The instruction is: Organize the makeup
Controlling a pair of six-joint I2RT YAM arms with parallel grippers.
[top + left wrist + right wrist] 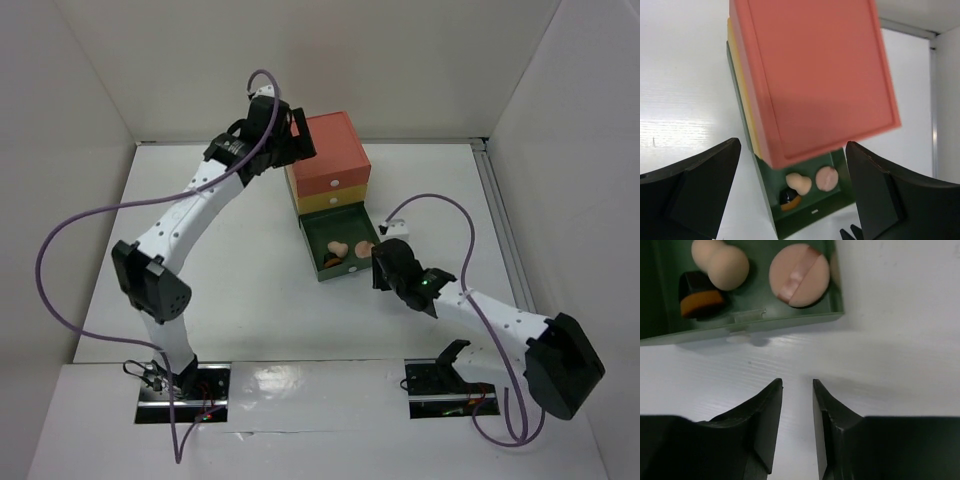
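The green drawer (312, 232) stands pulled out from the bottom of the drawer box (330, 155). A peach sponge (720, 260), a round peach puff (799, 275) and a black compact with an orange rim (700, 297) lie inside it. My left gripper (292, 138) hangs wide open over the left edge of the box's orange top (815, 75) with nothing in it. My right gripper (797, 382) sits low over the table, just in front of the drawer's front wall (765, 322). Its jaws stand a narrow gap apart with nothing between them.
The yellow drawer (330, 200) in the middle of the box is pushed in. White walls enclose the table on three sides, and a metal rail (500, 210) runs along the right edge. Purple cables loop from both arms.
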